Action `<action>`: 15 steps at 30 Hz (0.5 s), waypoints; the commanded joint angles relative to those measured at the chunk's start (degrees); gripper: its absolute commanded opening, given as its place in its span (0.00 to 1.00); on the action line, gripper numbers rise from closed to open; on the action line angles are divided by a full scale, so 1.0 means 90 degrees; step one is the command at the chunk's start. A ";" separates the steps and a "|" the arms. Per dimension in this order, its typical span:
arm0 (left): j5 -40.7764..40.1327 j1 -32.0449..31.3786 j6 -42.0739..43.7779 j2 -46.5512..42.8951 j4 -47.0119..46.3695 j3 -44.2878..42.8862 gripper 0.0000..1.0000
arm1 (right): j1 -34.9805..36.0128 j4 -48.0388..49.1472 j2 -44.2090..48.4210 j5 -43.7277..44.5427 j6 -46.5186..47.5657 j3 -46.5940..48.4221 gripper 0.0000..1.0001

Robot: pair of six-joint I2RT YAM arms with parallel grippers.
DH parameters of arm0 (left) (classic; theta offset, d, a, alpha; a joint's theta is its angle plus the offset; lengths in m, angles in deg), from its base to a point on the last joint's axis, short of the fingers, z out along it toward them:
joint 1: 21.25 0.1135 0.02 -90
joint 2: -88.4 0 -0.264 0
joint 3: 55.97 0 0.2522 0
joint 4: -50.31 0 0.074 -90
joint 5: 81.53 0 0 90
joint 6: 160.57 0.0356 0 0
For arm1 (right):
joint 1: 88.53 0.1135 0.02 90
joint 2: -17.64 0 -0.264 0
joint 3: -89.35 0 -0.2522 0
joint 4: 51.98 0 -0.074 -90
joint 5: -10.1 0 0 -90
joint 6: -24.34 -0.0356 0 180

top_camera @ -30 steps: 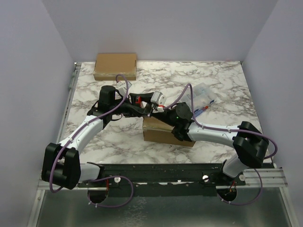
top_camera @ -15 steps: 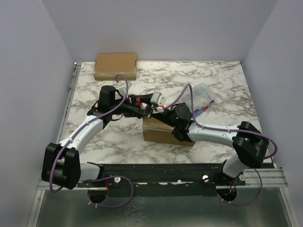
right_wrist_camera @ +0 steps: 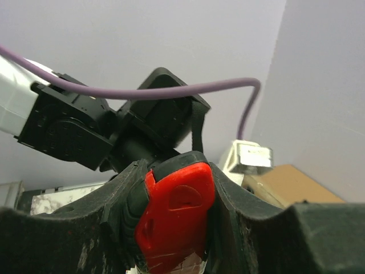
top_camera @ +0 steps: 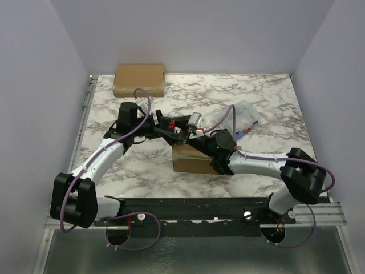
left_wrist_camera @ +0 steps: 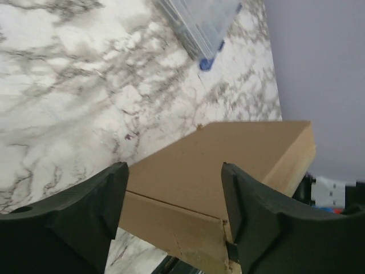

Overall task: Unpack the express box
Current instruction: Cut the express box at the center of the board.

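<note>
The brown express box (top_camera: 197,161) lies shut on the marble table (top_camera: 114,103), near the front middle. My left gripper (top_camera: 181,135) hovers over its far left corner. In the left wrist view the box (left_wrist_camera: 228,165) fills the space beyond that gripper (left_wrist_camera: 174,197), which is open, its black fingers (left_wrist_camera: 85,211) standing either side of a box corner. My right gripper (top_camera: 194,129) is above the box's back edge, tilted upward. It is shut on a red and black cutter (right_wrist_camera: 174,217), and the left arm's wrist shows behind it.
A second flat brown box (top_camera: 138,80) lies at the back left corner. A clear plastic bag (top_camera: 244,117) with small items lies right of centre; it shows in the left wrist view as a bag (left_wrist_camera: 197,23) with a blue bit. Grey walls enclose the table.
The left gripper's jaws have spread wider. Both wrists have shifted slightly apart over the box. The right gripper's hold on the cutter is unchanged.
</note>
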 commanded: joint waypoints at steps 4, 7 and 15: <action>-0.1926 0.0565 -0.1422 -0.0980 0.1200 -0.0063 0.80 | -0.0032 0.0624 0.0059 0.1043 0.0449 -0.0279 0.01; -0.1907 0.0592 -0.1570 -0.1794 0.1367 0.0365 0.76 | -0.0108 0.0647 0.0050 0.1170 0.0563 -0.0287 0.01; -0.0588 0.0423 -0.1676 -0.2780 0.0870 0.1234 0.48 | -0.0226 0.0715 -0.0202 0.1721 0.0935 -0.0176 0.01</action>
